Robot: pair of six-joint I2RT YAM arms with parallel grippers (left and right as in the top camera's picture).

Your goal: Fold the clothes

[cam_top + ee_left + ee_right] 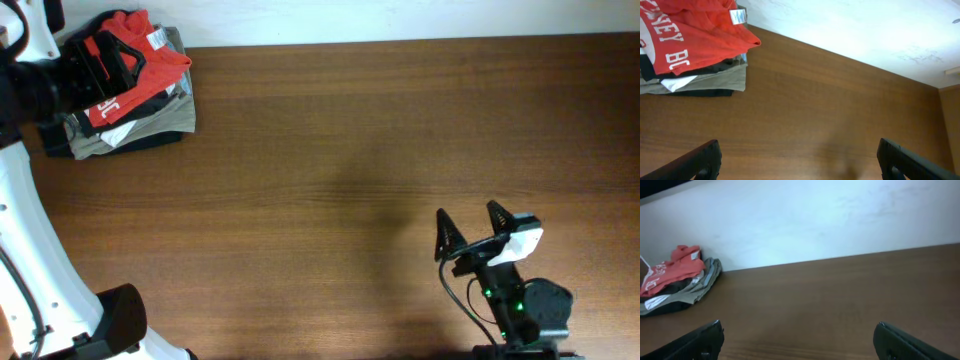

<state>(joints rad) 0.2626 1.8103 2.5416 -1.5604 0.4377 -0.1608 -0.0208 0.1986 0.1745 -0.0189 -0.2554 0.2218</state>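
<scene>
The T-shirt (150, 50) is seen crumpled on top of a pile (150, 125) of folded garments at the far left corner of the table (350, 150), against the wall (850, 30). White block letters are printed on it. "EY" and "BC" can be read in the left wrist view, and the rest is cut off or creased. A white neck label (738, 16) is shown at its collar, its print too small to be read. The left gripper (112, 58) is held over the pile, its fingers spread wide apart. The right gripper (470, 228) is found near the table's front edge, well apart from the T-shirt, its fingers likewise parted
</scene>
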